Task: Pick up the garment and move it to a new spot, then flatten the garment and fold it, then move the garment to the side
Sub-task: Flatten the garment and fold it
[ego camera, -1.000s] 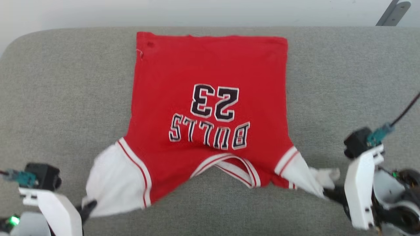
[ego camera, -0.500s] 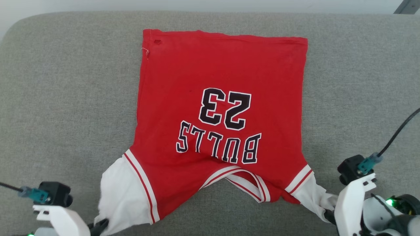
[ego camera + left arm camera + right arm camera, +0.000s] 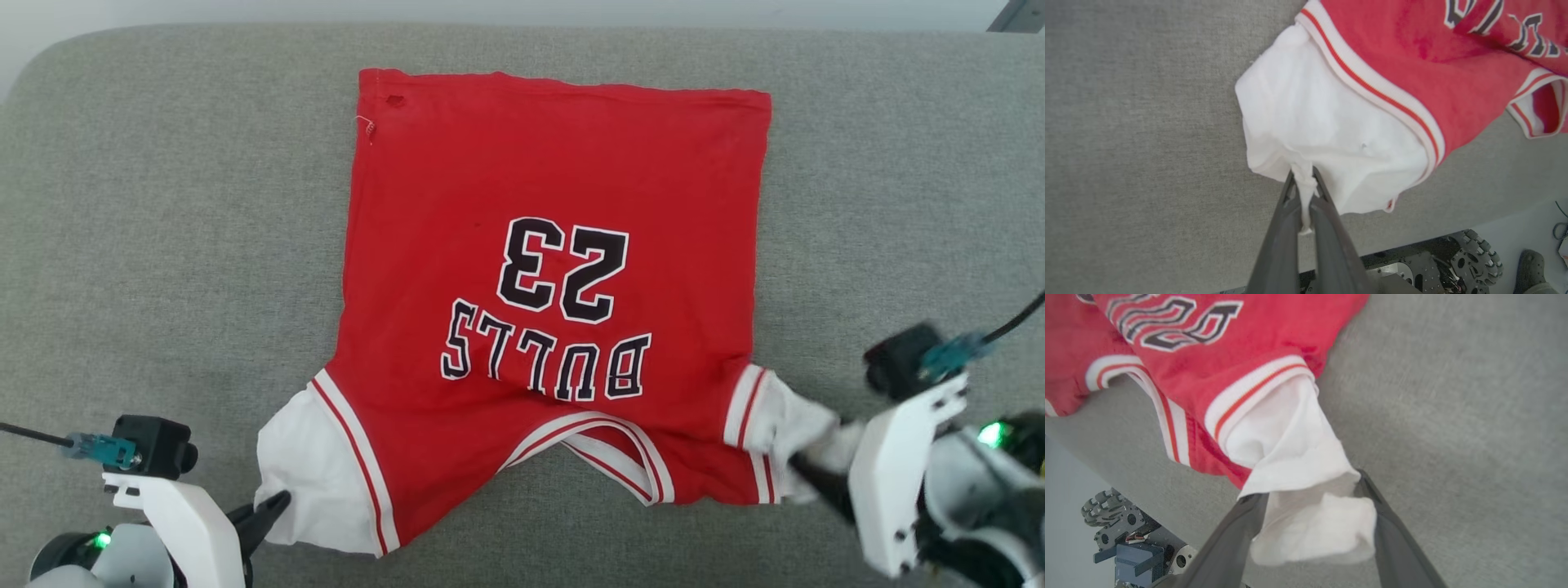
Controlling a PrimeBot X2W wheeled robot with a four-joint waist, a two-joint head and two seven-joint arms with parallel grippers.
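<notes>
Red white-sleeved jersey shirt (image 3: pixel 555 180): release begun, flattening next.
I just opened the right gripper (image 3: pixel 1306 488) wide, gripping nothing; left gripper (image 3: pixel 1302 179) stayed pinched on the shirt's sleeve (image 3: pixel 1323 134).

You have a grey, woven-fabric bench (image 3: pixel 163 204) spread across the scene, its far corners rounded. Beyond its far edge you see a pale strip of floor or wall (image 3: pixel 490 10), and a dark grey metal piece (image 3: pixel 1016 15) cuts into the top right corner. In the left wrist view, look past the bench's near edge: pale floor (image 3: pixel 1515 220), a loose dark cable (image 3: pixel 1560 228) and a person's grey shoe (image 3: pixel 1531 267).
</notes>
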